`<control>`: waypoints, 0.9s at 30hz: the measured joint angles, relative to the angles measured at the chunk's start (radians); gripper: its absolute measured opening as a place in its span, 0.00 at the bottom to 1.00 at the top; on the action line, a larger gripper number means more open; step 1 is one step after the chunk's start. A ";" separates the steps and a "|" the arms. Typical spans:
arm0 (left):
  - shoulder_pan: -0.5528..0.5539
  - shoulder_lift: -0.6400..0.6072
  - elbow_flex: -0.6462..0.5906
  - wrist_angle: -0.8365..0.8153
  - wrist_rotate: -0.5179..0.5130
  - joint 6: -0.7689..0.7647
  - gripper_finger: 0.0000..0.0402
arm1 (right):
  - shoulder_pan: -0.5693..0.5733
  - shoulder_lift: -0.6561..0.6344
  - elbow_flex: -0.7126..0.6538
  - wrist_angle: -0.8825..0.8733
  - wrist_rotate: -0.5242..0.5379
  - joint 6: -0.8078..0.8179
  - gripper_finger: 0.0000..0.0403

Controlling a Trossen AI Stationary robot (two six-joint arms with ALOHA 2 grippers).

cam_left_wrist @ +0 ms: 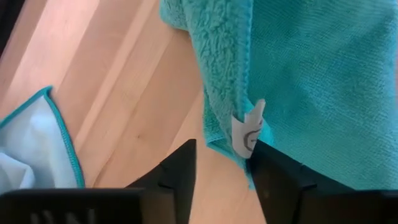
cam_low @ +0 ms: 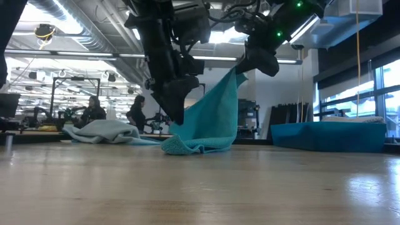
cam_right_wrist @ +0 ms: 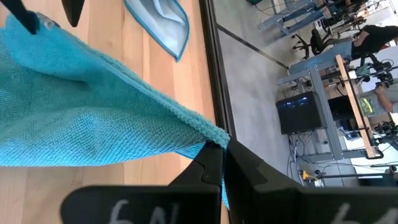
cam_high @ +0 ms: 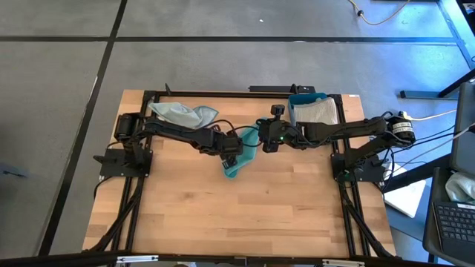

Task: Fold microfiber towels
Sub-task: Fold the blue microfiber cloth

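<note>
**Q:** What lies closest to you?

**A:** Bare wooden desk (cam_low: 200,187) fills the foreground of the low view. Beyond it, a teal towel (cam_low: 209,119) hangs like a tent near the desk's middle, its lower edge bunched on the wood.

**Q:** Who holds it up?

**A:** Your right pincer (cam_right_wrist: 222,163) is clenched on one raised corner of the teal towel; in its wrist view the two fingers meet with the hem pinched between them. Your left pincer (cam_left_wrist: 221,168) sits at the towel's lower edge. Its fingers stand apart, one on either side of the hem, and you cannot tell from these views whether they grip the cloth.

**Q:** Any writing to read?

**A:** A small white tag (cam_left_wrist: 247,127) is sewn into the hem just by the left fingers. It carries a faint grey mark, too small to read.

**Q:** Where are the other towels?

**A:** A pale blue towel (cam_high: 182,115) lies crumpled at the far left of the desk, near the left arm's base. At the far right, a light grey towel (cam_high: 315,113) lies folded in a blue tray (cam_high: 307,96).

**Q:** Anything behind the desk?

**A:** Two people (cam_low: 136,112) are at benches in the workshop.
</note>
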 joint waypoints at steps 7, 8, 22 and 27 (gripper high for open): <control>0.001 0.000 0.000 -0.017 0.003 0.024 0.13 | 0.000 0.000 0.000 -0.002 0.000 0.000 0.01; 0.001 0.000 0.000 -0.017 0.003 0.026 0.09 | 0.000 0.000 0.000 -0.002 0.000 0.000 0.01; -0.006 -0.072 0.001 -0.284 -0.135 -0.038 0.00 | -0.029 0.000 0.000 -0.026 -0.011 -0.002 0.01; -0.024 -0.194 0.001 -0.387 -0.209 -0.081 0.00 | -0.032 0.000 0.000 -0.045 -0.050 0.004 0.01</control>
